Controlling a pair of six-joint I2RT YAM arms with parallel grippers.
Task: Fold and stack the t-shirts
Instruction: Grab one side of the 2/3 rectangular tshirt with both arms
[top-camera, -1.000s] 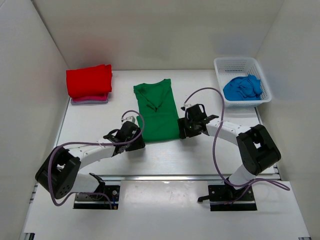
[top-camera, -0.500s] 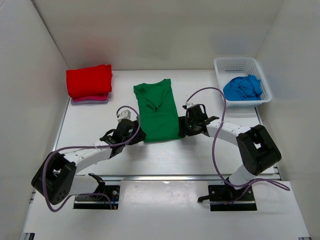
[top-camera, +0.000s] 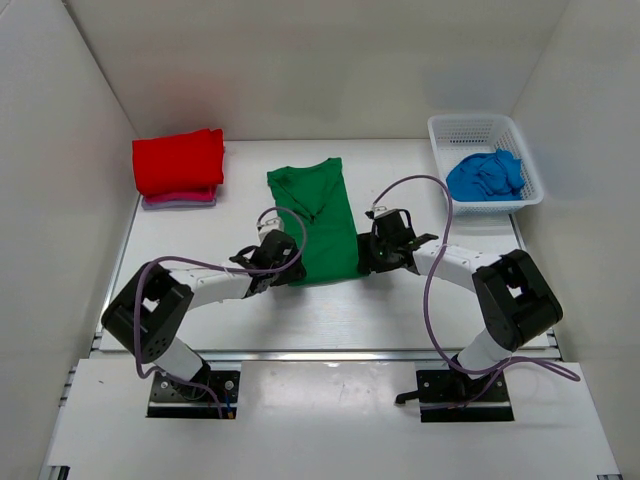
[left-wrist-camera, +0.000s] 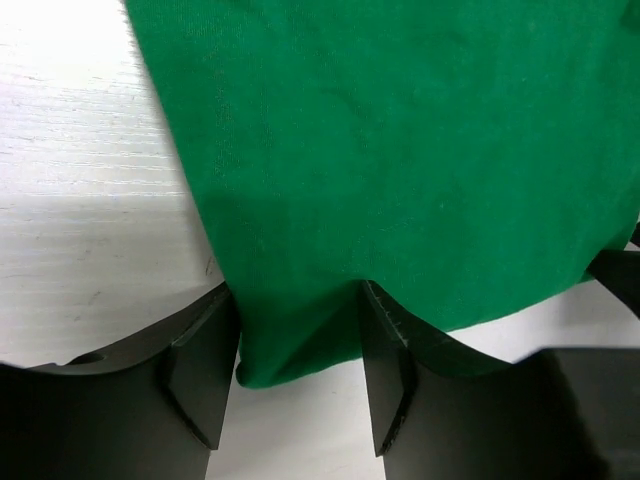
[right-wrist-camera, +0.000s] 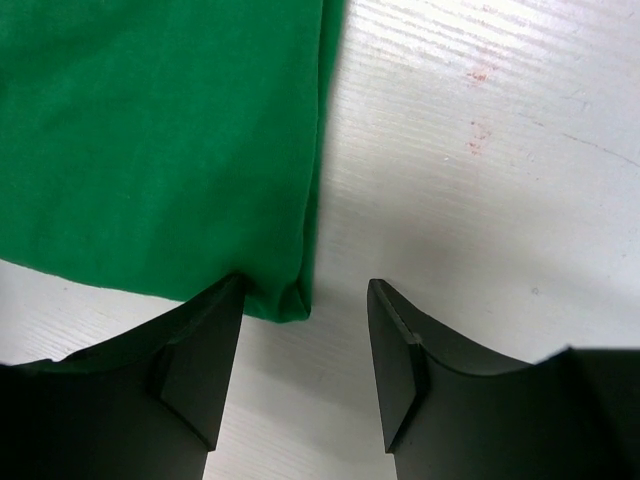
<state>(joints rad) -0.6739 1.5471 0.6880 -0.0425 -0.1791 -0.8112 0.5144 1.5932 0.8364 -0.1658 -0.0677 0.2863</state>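
Observation:
A bright green V-neck t-shirt (top-camera: 315, 225) lies in the middle of the table, folded lengthwise into a strip, collar at the far end. My left gripper (top-camera: 289, 270) is open at its near left corner. In the left wrist view the gripper (left-wrist-camera: 298, 292) straddles that corner of green cloth (left-wrist-camera: 400, 150). My right gripper (top-camera: 363, 255) is open at the near right corner. In the right wrist view the gripper (right-wrist-camera: 306, 284) has the green corner (right-wrist-camera: 150, 150) just inside its left finger (right-wrist-camera: 200, 350). A folded red shirt (top-camera: 178, 160) lies on a folded pink one (top-camera: 180, 199) at the far left. A crumpled blue shirt (top-camera: 485, 175) is in the basket.
The white mesh basket (top-camera: 480, 122) stands at the far right corner of the table. White walls close in the left, back and right sides. Purple cables loop above both arms.
My left gripper has moved right and forward to the green shirt's near left corner. My right gripper has edged slightly toward the near right corner. The shirts have not moved.

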